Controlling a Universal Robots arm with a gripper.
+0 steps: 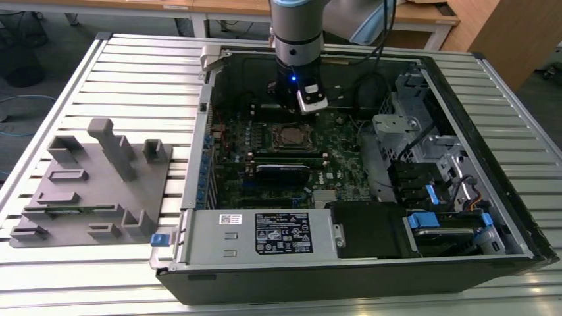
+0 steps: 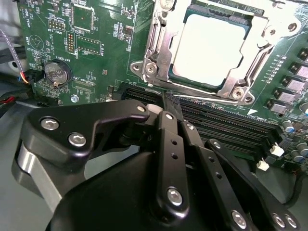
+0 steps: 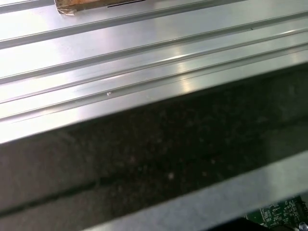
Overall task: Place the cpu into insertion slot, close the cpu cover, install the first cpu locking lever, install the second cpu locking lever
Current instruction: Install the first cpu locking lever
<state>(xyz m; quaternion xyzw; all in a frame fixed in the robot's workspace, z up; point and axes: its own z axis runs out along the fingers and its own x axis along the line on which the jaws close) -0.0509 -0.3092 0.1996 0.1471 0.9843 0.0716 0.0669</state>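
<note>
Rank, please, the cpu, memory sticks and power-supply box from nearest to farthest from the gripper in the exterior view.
From the gripper:
1. cpu, near the view's centre.
2. memory sticks, past the cpu.
3. power-supply box, along the case's near edge.

One cpu [image 2: 207, 45], one cpu cover [image 2: 162, 43], one coin battery [image 2: 57, 73].

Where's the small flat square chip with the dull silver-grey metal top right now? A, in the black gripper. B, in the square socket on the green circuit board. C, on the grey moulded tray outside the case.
B: in the second wrist view the silver-grey cpu lies in the metal-rimmed insertion slot, framed by the thin silvery cpu cover.
</note>
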